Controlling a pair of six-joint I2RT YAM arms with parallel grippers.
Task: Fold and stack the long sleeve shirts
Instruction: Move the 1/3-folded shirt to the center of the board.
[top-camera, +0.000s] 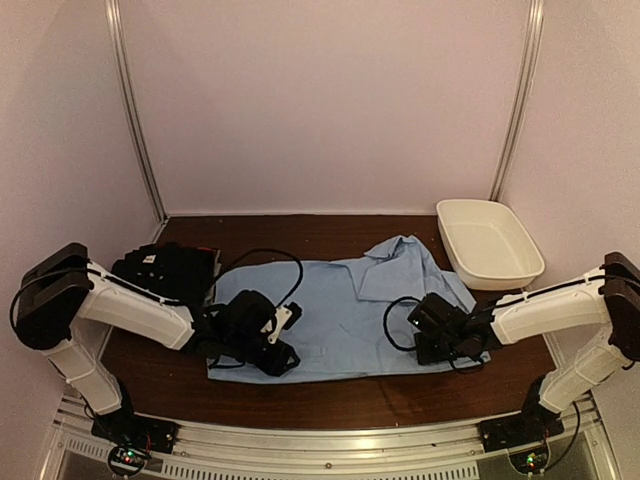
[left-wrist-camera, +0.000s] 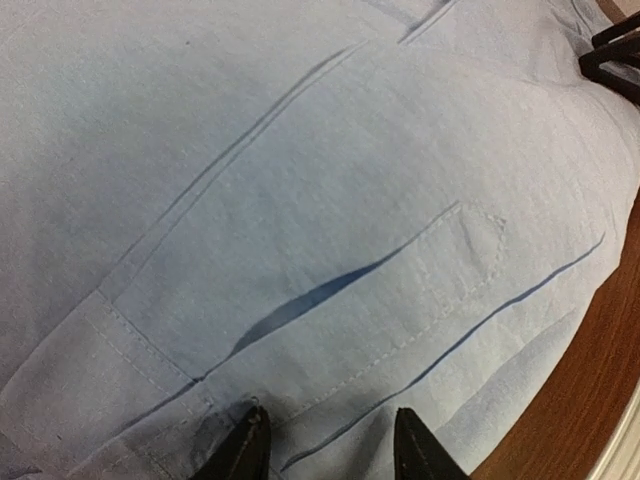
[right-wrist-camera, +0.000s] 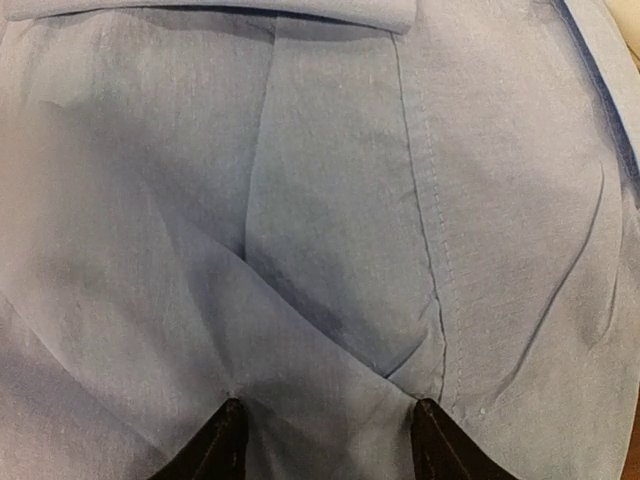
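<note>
You are in the folding step on the light blue collared button-up cloth shirt (top-camera: 340, 310), which lies spread nearly flat at the centre of the dark brown wooden surface (top-camera: 320, 235), its collar end rumpled toward 1 o'clock. Your left gripper (left-wrist-camera: 333, 448) sits at the shirt's 8 o'clock corner and your right gripper (right-wrist-camera: 328, 442) on its 4 o'clock side. Both have their jaws partly apart, tips pressed down onto the fabric. Neither looks closed on anything, though a ridge of cloth bulges between the right tips. As I judge it, the next move calls for pinching the near hem with both at once and carrying it evenly toward 12 o'clock, so the fold does not skew. The cloth is thin, soft, matte and finely woven, with stitched seams and shallow creases, so expect it to sag and slide. The black cloth shirt (top-camera: 165, 268) lies in a compact pile at 9 o'clock, probably the base of the stack. The white oval plastic tub (top-camera: 490, 245), smooth and rigid, stands at 2 o'clock, just beside the blue fabric.
</note>
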